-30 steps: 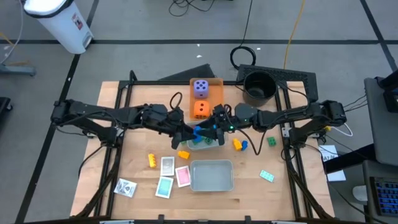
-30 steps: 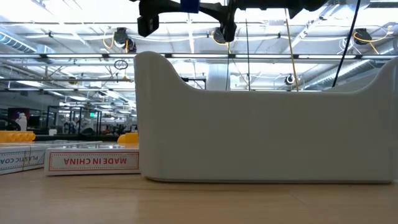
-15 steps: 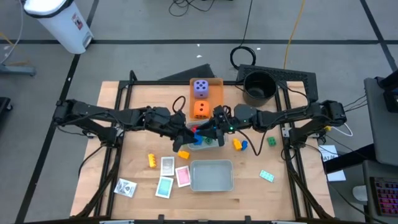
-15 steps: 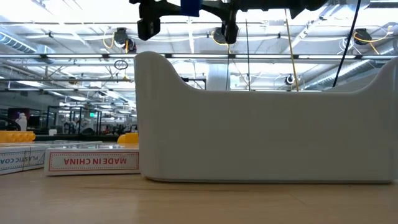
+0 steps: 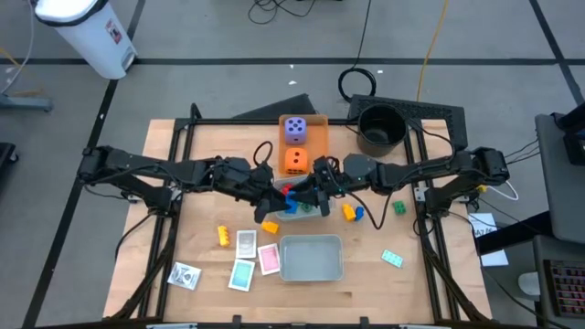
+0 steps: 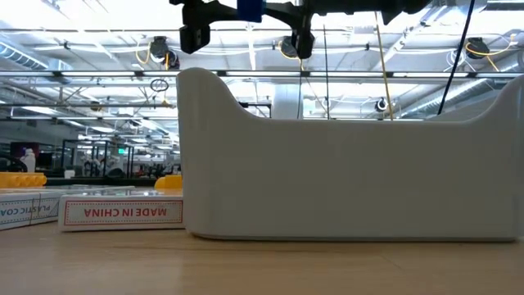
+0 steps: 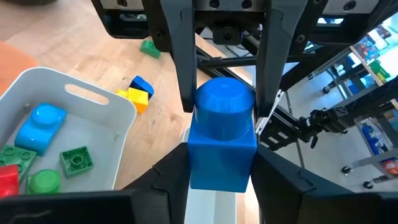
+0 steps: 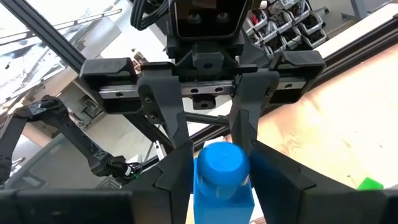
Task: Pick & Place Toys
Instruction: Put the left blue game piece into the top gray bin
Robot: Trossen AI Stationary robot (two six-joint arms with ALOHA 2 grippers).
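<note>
Both arms meet mid-table above the far grey tray (image 5: 300, 211). One blue brick (image 7: 222, 142) sits between them: in the left wrist view the left gripper (image 7: 219, 177) has its jaws against the brick's lower block while the right gripper (image 7: 227, 93) reaches in from opposite w/ fingers flanking the stud. Right wrist view shows the same brick from the other side, both sets of fingers closed on it. So 1 brick, 2 grippers clamped on it, up off the table.

Inside that tray, per left wrist view: 1 light-blue brick (image 7: 39, 126), 2 green bricks (image 7: 76, 160), 1 green round piece (image 7: 45, 182), 1 red brick at the edge (image 7: 7, 180).

On the table: 1 yellow-and-blue brick pair (image 5: 352, 212), 1 green brick (image 5: 398, 207), 1 yellow brick (image 5: 223, 236), 1 orange-yellow brick (image 5: 270, 226). Approx. 4 cards (image 5: 247, 243) lie near the 2nd grey tray (image 5: 311, 258), plus 1 teal piece (image 5: 391, 258) to its right.

2 dice on the orange tray (image 5: 317, 123): purple die (image 5: 294, 130), orange die (image 5: 294, 160).
</note>
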